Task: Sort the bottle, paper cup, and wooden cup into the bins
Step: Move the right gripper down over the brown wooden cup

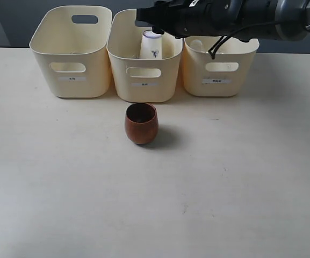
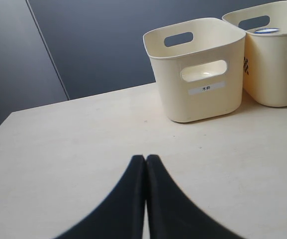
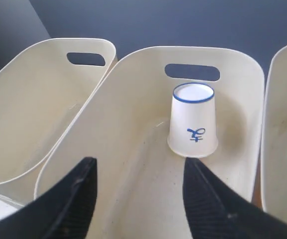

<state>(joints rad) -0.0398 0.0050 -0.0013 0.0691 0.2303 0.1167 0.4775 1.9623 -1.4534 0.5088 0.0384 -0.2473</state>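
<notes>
Wooden cup [image 1: 141, 123] stands upright at frame centre, below the bins [image 1: 144, 81]; rigid, rounded, smooth, likely slippery, so pinch across its rim. Right gripper [image 3: 139, 172] spread over the binned paper cup [image 3: 193, 120], left gripper [image 2: 145, 160] pressed together

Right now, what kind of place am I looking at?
Probably a robot test bench, not a home: a bare pale table, three alike labelled bins in a row, a plain dark wall behind, and a wooden cup waiting.
</notes>
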